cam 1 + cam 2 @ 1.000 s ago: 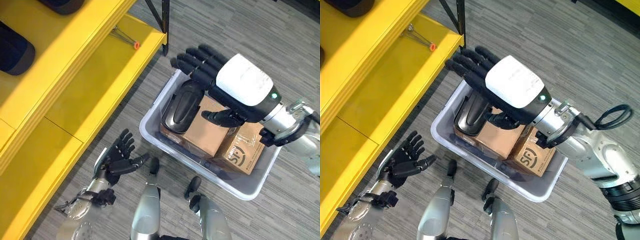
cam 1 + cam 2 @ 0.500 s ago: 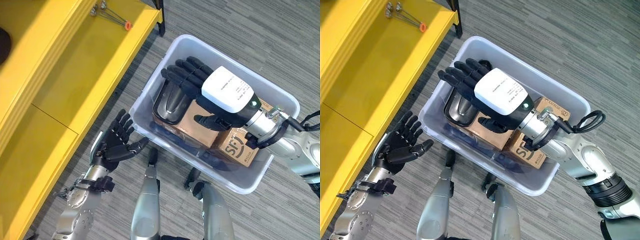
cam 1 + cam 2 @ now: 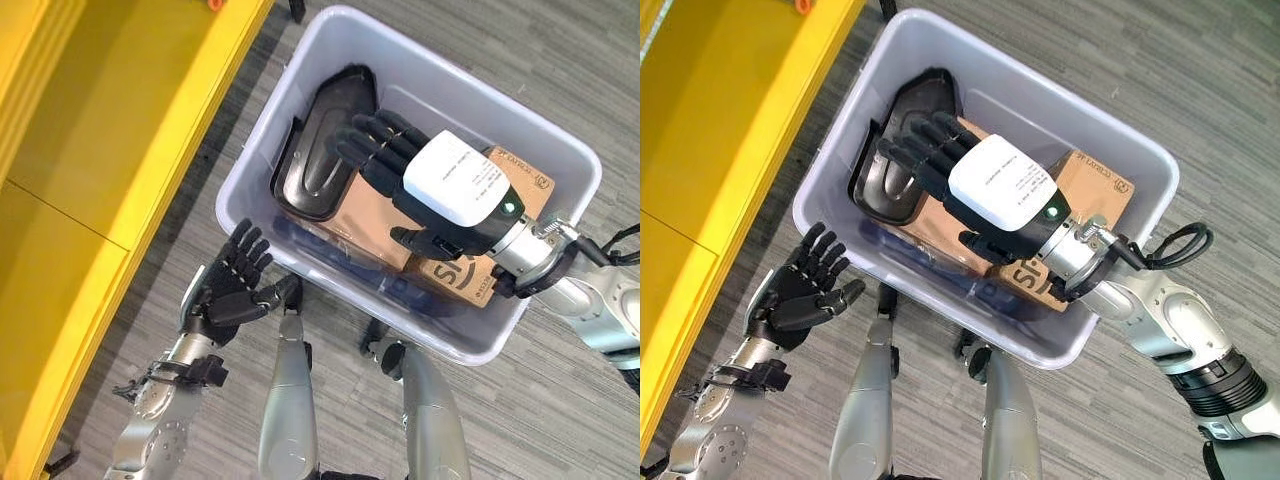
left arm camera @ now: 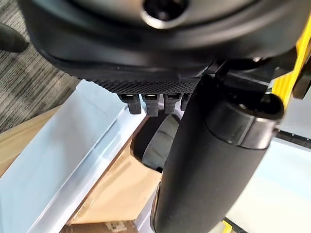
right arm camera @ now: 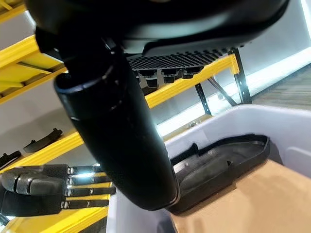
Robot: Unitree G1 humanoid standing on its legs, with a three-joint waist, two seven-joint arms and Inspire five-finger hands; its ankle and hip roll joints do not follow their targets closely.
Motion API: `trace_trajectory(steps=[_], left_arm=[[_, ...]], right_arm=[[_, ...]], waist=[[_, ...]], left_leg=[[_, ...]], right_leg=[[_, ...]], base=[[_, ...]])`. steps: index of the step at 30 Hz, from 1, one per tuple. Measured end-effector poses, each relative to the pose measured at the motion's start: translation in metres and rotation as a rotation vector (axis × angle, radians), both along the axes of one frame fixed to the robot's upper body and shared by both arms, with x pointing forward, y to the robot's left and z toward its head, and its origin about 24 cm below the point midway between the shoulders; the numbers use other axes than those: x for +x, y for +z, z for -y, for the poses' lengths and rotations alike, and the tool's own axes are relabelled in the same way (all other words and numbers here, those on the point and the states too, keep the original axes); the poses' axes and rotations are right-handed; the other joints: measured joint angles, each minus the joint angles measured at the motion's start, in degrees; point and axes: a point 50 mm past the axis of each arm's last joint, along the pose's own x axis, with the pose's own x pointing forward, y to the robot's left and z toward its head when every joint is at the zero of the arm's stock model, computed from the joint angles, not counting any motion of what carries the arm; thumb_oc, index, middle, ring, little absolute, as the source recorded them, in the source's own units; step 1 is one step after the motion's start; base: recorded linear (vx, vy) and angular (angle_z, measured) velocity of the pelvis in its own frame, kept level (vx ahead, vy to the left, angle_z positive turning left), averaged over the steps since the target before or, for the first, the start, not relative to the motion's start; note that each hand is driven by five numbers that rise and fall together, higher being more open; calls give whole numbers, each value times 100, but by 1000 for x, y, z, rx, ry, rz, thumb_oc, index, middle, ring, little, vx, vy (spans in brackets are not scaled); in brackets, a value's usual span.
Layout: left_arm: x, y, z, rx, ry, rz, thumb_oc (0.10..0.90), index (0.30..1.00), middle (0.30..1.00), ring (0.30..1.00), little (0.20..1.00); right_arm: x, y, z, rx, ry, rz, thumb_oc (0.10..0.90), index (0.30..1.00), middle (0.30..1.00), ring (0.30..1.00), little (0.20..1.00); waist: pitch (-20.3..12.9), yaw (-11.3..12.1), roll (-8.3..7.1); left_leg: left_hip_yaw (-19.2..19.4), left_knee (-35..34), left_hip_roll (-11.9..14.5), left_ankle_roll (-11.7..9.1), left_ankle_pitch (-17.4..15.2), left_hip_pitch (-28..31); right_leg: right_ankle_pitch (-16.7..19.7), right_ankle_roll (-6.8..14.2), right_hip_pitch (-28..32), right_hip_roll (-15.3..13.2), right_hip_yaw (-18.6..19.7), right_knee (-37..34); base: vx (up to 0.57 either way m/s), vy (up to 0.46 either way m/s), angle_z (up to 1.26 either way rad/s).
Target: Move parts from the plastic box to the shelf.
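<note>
A pale grey plastic box [image 3: 243, 166] stands on the floor beside the yellow shelf [image 3: 110, 120]. In it a black moulded part [image 3: 318, 148] leans on a large cardboard box [image 3: 352, 226], and a smaller printed carton [image 3: 524, 182] lies to the right. My right hand [image 3: 452, 184] hovers inside the box, open, with its fingers [image 3: 372, 150] stretched over the black part's right edge; I cannot tell whether they touch it. My left hand [image 3: 232, 294] is open, palm inward, just outside the box's near left wall. The black part [image 5: 219, 164] also appears past my right thumb.
The shelf's lower board [image 3: 710, 120] runs along the left, close to the box's left wall. Grey striped carpet [image 3: 560, 60] surrounds the box. A small orange-tipped item [image 3: 214, 5] lies at the shelf's far end.
The camera has tilted down, bringing the box higher in the picture. My right hand has drawn back from beyond the far rim and dropped lower over the black part. The left hand has also moved and dropped a little.
</note>
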Motion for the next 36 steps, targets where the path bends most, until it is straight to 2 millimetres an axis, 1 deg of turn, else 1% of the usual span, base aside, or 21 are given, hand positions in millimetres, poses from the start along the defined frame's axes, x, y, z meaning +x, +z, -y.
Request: trace_trajectory(steps=[2, 7, 10, 12, 16, 18, 20, 23, 24, 27, 31, 33, 34, 36], left_arm=[[1, 1, -1, -27, 1, 2, 900, 1000, 1000, 1000, 1000], [2, 3, 1, -28, -4, 14, 900, 1000, 1000, 1000, 1000], [5, 8, 0, -27, 3, 46, 900, 1000, 1000, 1000, 1000], [6, 9, 0, -27, 4, 51, 900, 1000, 1000, 1000, 1000], [7, 10, 2, -27, -5, 52, 900, 1000, 1000, 1000, 1000], [7, 9, 2, -25, -9, 46, 900, 1000, 1000, 1000, 1000], [7, 9, 3, -20, -16, 43, 900, 1000, 1000, 1000, 1000], [10, 10, 5, -8, -31, 42, 900, 1000, 1000, 1000, 1000], [11, 11, 7, -3, -42, 44, 900, 1000, 1000, 1000, 1000], [14, 15, 10, 11, -63, 55, 900, 1000, 1000, 1000, 1000], [15, 15, 12, 13, -75, 58, 900, 1000, 1000, 1000, 1000], [16, 16, 13, 20, -84, 63, 900, 1000, 1000, 1000, 1000], [16, 17, 14, 22, -93, 68, 900, 1000, 1000, 1000, 1000], [16, 17, 14, 23, -100, 69, 900, 1000, 1000, 1000, 1000]], right_arm=[[0, 0, -1, 4, 3, 0, 900, 1000, 1000, 1000, 1000], [0, 1, -1, 16, 8, 18, 900, 1000, 1000, 1000, 1000], [4, 8, -8, -12, 12, 71, 900, 1000, 1000, 1000, 1000], [8, 10, -12, -9, 12, 78, 900, 1000, 1000, 1000, 1000], [18, 9, -9, -27, -34, 94, 900, 1000, 1000, 1000, 1000], [20, 8, -7, -39, -51, 101, 900, 1000, 1000, 1000, 1000], [22, 11, -9, -36, -49, 124, 900, 1000, 1000, 1000, 1000], [43, 15, -20, -95, -76, 152, 900, 1000, 1000, 1000, 1000], [46, 16, -22, -123, -87, 165, 900, 1000, 1000, 1000, 1000], [50, 17, -25, -174, -99, 193, 900, 1000, 1000, 1000, 1000], [52, 10, -32, -208, -79, 190, 900, 1000, 1000, 1000, 1000], [58, 11, -29, -209, -105, 209, 900, 1000, 1000, 1000, 1000], [65, 11, -24, -218, -138, 214, 900, 1000, 1000, 1000, 1000], [71, 9, -19, -235, -184, 220, 900, 1000, 1000, 1000, 1000]], waist=[[0, -3, 0], [-1, 2, -10], [-2, 9, -17], [-1, 5, -18], [-1, 16, -18], [-3, -32, -35], [-5, 3, -64], [-5, 35, -64], [-6, 71, -64], [-6, 194, -72], [-6, 188, -72], [-6, 184, -72], [-7, 192, -71], [-7, 204, -70]], left_leg=[[-25, 30, -26, 0, 0, -87], [-78, 100, -77, 0, 1, -280], [-135, 181, -86, 1, 1, -476], [-144, 195, -85, 2, 2, -499], [-172, 214, -115, 2, 2, -520], [-194, 230, -186, 3, 2, -515], [-206, 257, -214, 1, 1, -528], [-267, 263, -252, 2, 2, -535], [-281, 262, -253, 5, 5, -557], [-296, 278, -265, -4, 19, -669], [-356, 350, -307, -17, 22, -738], [-372, 371, -366, -44, 42, -815], [-377, 398, -392, -44, 44, -877], [-427, 457, -441, -45, 42, -973]], right_leg=[[-4, -4, -72, -22, -5, 26], [-27, -1, -228, -76, -18, 110], [-61, 4, -406, -108, -57, 201], [-61, 3, -423, -110, -68, 236], [-77, 0, -425, -144, -96, 262], [-216, 77, -425, -224, -102, 323], [-203, 40, -434, -258, -117, 420], [-230, 5, -446, -287, -126, 480], [-232, 5, -468, -289, -136, 479], [-253, -19, -568, -308, -158, 530], [-258, -22, -576, -343, -169, 573], [-264, -20, -656, -407, -167, 627], [-283, -13, -718, -439, -167, 665], [-326, -11, -806, -481, -172, 716]], base=[[-13, -43, 6], [-15, -47, 6], [-7, -33, 5], [0, -13, 2], [42, -27, 4], [41, -50, 17], [19, -66, 11], [5, -40, 10], [10, -22, 6], [17, -22, 5], [11, -15, 10], [-2, -30, 9], [0, -22, 9], [-7, -26, 12]])
